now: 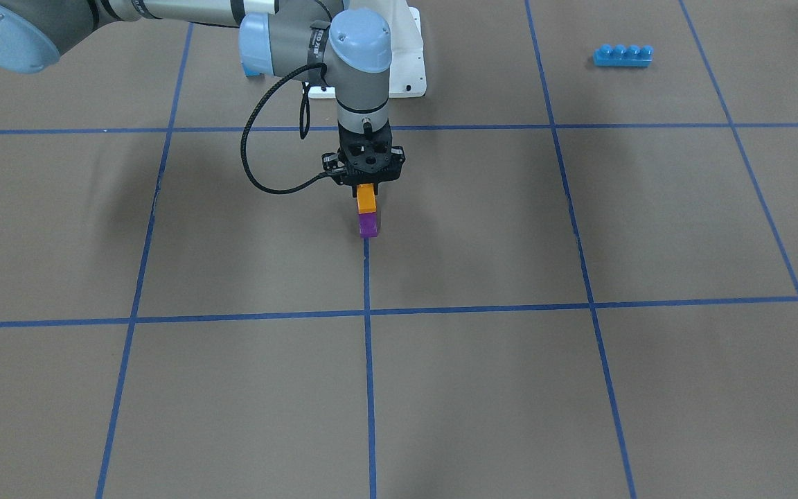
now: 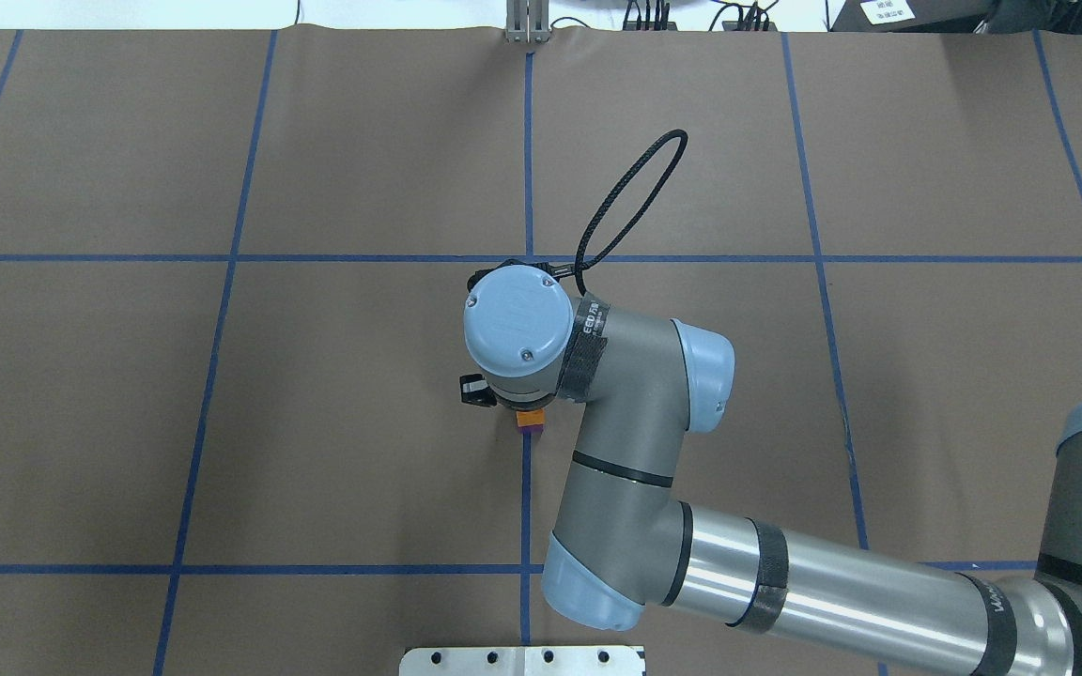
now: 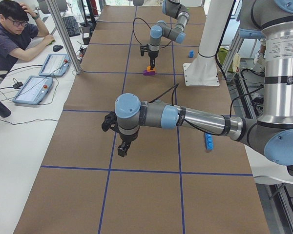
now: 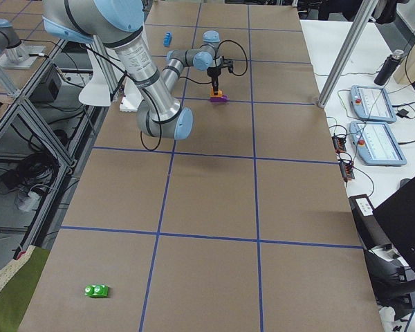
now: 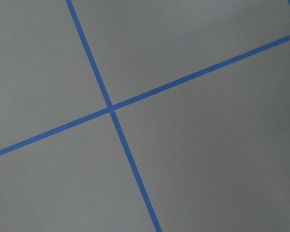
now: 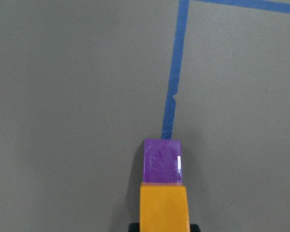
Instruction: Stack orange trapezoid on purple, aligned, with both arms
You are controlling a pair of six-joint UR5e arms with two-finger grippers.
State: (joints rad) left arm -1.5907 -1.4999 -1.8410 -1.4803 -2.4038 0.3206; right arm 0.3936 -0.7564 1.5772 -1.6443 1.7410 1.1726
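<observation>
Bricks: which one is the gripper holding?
The orange trapezoid, pinched in the right gripper. It sits on top of the purple brick, while the long blue brick lies far off by itself.

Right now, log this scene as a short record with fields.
orange trapezoid: on top of the purple brick, apparently touching
purple brick: on the table, partway along a blue tape line
right gripper: pointing down, shut on the orange trapezoid
left gripper: above bare table, far from the stack; open or shut unclear
alignment: sides look roughly flush in the front view; not certain
long blue brick: lying apart, untouched
</observation>
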